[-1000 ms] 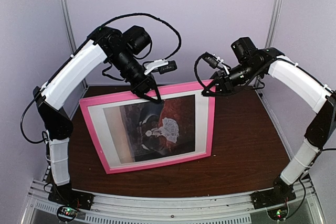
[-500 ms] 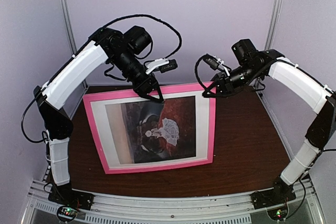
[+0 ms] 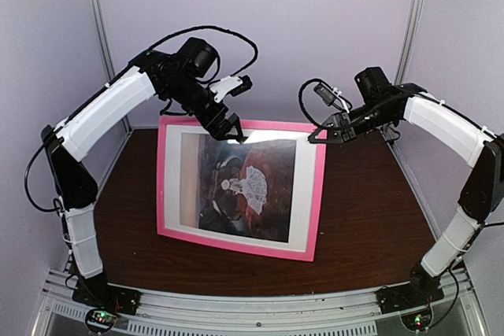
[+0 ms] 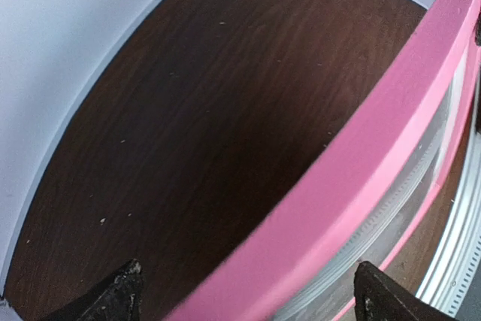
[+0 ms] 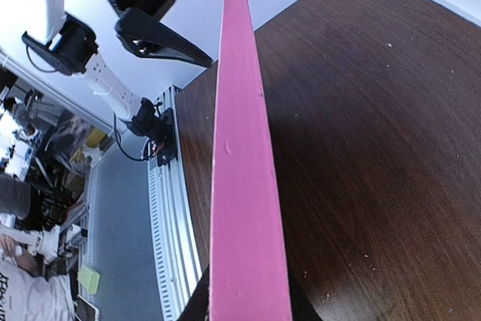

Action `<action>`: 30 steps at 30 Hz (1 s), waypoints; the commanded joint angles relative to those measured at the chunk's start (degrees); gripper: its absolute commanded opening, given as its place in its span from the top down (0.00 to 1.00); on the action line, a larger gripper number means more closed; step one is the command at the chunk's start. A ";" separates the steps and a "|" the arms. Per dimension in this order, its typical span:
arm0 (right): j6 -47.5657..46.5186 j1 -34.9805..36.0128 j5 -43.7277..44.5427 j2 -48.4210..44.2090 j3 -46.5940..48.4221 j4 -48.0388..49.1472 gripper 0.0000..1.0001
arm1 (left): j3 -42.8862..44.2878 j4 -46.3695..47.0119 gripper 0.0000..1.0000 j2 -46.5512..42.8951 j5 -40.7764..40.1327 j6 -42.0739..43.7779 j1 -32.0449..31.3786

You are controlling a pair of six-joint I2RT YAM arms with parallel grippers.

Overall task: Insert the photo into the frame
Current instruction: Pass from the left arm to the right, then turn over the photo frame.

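The frame (image 3: 236, 243), thin pink moulding, stands tilted up on its lower edge on the table. Behind its glass sits the photo (image 3: 244, 190), dark with a white-dressed figure, inside a white surround. My right gripper (image 3: 319, 134) is shut on the frame's top right corner; in the right wrist view the pink edge (image 5: 240, 148) runs out from between its fingers (image 5: 248, 307). My left gripper (image 3: 229, 127) hangs over the top edge, open. In the left wrist view its fingertips stand wide apart on either side of the pink edge (image 4: 361, 148), touching nothing (image 4: 252, 295).
The dark wooden table (image 3: 370, 210) ends at a metal rail (image 3: 260, 304) along the near edge, where both arm bases are bolted. Purple walls close in the back and both sides, with upright metal posts (image 3: 409, 29) in the corners.
The left gripper has opened and let go of the frame's top edge. The frame has swung more upright and turned, its left side pulling in. The right gripper has tightened on its corner.
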 commanded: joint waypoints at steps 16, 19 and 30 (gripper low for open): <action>33.85 -13.61 11.72 6.36 -11.45 27.08 1.00 | -14.51 17.01 0.02 -15.69 -28.03 -12.00 2.63; 39.00 -14.42 14.74 6.14 -15.96 31.70 1.00 | -15.64 17.05 0.02 -15.77 -28.67 -13.03 2.65; 57.47 -15.12 18.83 4.47 -34.72 54.21 1.00 | -25.60 19.11 0.02 -15.83 -28.96 -19.18 2.65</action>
